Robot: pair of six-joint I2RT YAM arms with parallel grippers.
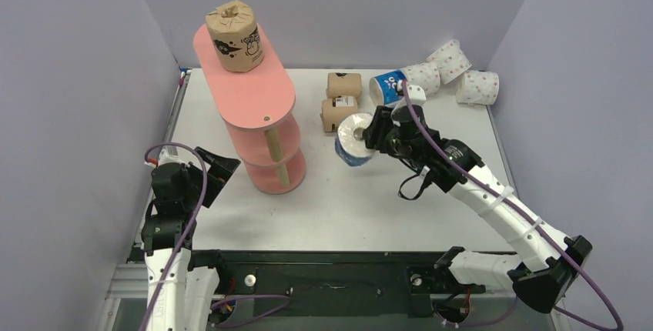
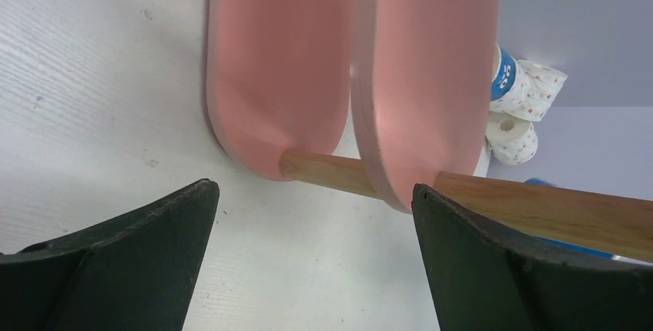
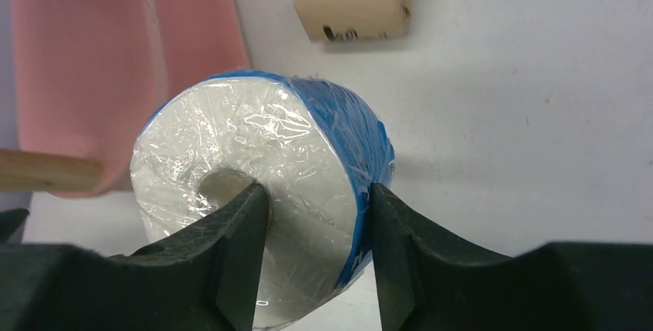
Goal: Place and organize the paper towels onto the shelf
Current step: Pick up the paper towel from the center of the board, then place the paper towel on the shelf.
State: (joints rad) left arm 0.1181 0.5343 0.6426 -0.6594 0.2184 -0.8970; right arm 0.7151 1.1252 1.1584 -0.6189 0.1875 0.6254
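Your right gripper is clamped on a blue roll. One finger is poked into the core hole and the other presses the outside of the wrap, so you're pinching the roll's wall. From above, that roll sits just right of the shelf, over the middle of the table.

Your left gripper is spread wide with nothing in it, pointed at the near end of the shelf's lower boards and a wooden post.

Now the count:
- **Blue:** I can make out two from above, the held one plus a far blue roll lying on the table.
- **Brown:** three. There's a top brown roll upright on the top board, and two more on the table right of the shelf, a far brown roll and a near brown roll.
- **White with pink dots:** three dotted rolls bunched at the far right.
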